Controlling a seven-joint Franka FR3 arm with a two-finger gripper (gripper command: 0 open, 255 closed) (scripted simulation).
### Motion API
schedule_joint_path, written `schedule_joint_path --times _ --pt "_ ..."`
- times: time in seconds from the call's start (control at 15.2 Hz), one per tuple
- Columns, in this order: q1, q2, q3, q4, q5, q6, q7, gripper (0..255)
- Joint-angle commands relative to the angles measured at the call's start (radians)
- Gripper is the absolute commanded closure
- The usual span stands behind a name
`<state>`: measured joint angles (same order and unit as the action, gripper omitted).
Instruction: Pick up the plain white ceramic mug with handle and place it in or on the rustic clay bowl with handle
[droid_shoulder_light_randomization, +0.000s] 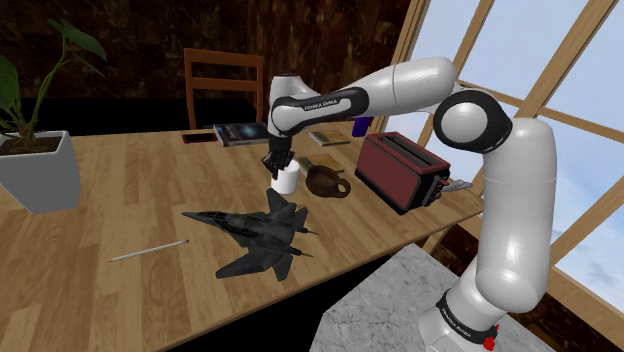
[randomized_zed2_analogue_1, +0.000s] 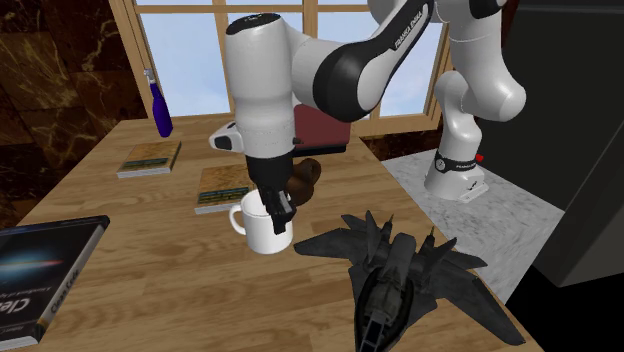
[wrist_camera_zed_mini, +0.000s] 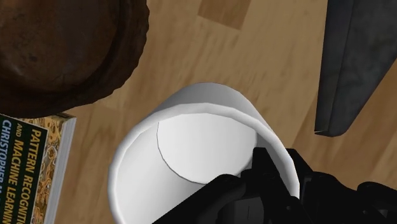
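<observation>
A: Looking at the surface, what is carrying everything?
B: A wooden table (droid_shoulder_light_randomization: 120, 215) is standing between dark walls and a big window (droid_shoulder_light_randomization: 560, 120), and a chair (droid_shoulder_light_randomization: 225, 85) is sitting at its far edge.
A: Where is the open room lying?
B: The white mug (randomized_zed2_analogue_1: 262, 232) is standing upright mid-table, just beside the brown bowl (randomized_zed2_analogue_1: 303, 180). A toy jet (randomized_zed2_analogue_1: 400, 275) and a book (randomized_zed2_analogue_1: 222, 188) are crowding it, and a toaster (droid_shoulder_light_randomization: 405, 170) is sitting near the table's edge.
A: How is the arm posing?
B: It is reaching down from above, with the gripper (randomized_zed2_analogue_1: 275, 205) pointing down. The fingers (wrist_camera_zed_mini: 267, 168) are pinching the mug's rim, one inside and one outside, nearly closed.
</observation>
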<state>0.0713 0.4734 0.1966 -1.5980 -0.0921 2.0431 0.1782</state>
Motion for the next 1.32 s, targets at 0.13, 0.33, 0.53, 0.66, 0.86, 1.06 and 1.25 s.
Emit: schedule_joint_path --times 0.13,0.33,0.53,0.66,0.86,1.06,1.25 --pt "0.000 -0.017 0.002 0.025 0.004 -0.042 -0.002 255" --pt "0.000 -0.030 0.004 0.047 0.007 -0.076 -0.004 255" --pt "0.000 -0.040 0.005 0.073 0.010 -0.112 -0.005 255" --pt "0.000 -0.046 0.006 0.091 0.011 -0.136 -0.006 255" --pt "0.001 -0.053 0.007 0.121 0.013 -0.173 -0.007 255" --pt "0.001 -0.058 0.008 0.154 0.015 -0.210 -0.009 255" --pt "0.003 -0.061 0.009 0.189 0.016 -0.249 -0.010 255"
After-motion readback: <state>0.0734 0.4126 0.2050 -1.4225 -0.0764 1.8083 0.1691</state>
